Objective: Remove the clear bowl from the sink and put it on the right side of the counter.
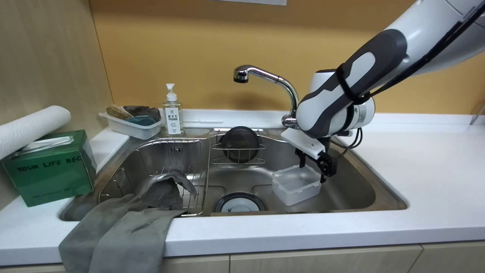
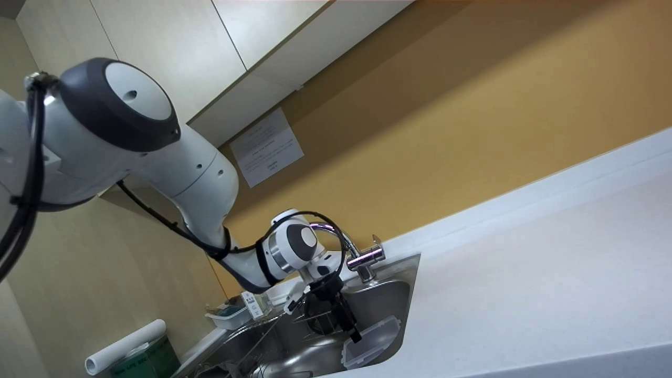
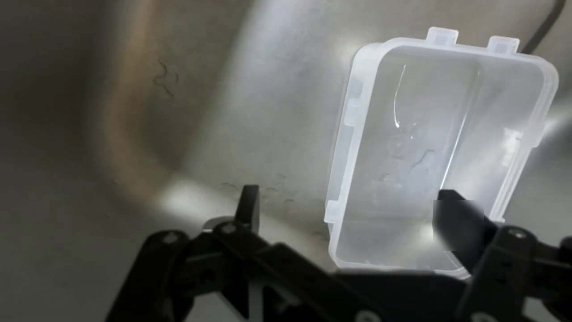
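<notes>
Presently clear bowl [image 1: 297,185] sits inside sink [image 1: 352,189], toward sink's right end in both exterior views. Gripper [image 3: 349,210] at same end of sink, fingers well apart, seemingly straddling bowl's side wall in wrist view; tip depth against rim hard to tell. Likely risks: closing too high, rim could slip out; one-sided grip, bowl tilts; lift too low, bowl catches sink's edge before reaching counter [image 1: 435,170].
</notes>
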Tool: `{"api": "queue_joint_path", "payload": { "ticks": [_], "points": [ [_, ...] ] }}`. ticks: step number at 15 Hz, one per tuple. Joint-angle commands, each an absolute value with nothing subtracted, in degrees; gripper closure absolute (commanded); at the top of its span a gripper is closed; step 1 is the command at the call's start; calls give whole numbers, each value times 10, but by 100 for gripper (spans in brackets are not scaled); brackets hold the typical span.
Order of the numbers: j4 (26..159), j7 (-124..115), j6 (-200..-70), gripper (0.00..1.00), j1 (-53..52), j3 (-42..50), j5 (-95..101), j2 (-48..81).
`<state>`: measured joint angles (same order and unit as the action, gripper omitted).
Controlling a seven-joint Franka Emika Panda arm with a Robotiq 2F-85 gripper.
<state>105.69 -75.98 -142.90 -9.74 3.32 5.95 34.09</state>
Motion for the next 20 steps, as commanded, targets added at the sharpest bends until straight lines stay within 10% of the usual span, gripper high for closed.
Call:
{"api": "queue_joint_path", "payload": {
  "ticks": [1, 8, 9, 20],
  "points": [
    [1018, -753, -1437, 0, -111, 50, 58, 380],
    [973, -746, -1428, 0, -112, 53, 42, 432],
    [967, -745, -1428, 25, -111, 52, 40, 437],
    [948, -736, -1422, 95, -110, 52, 11, 455]
  ]
}}
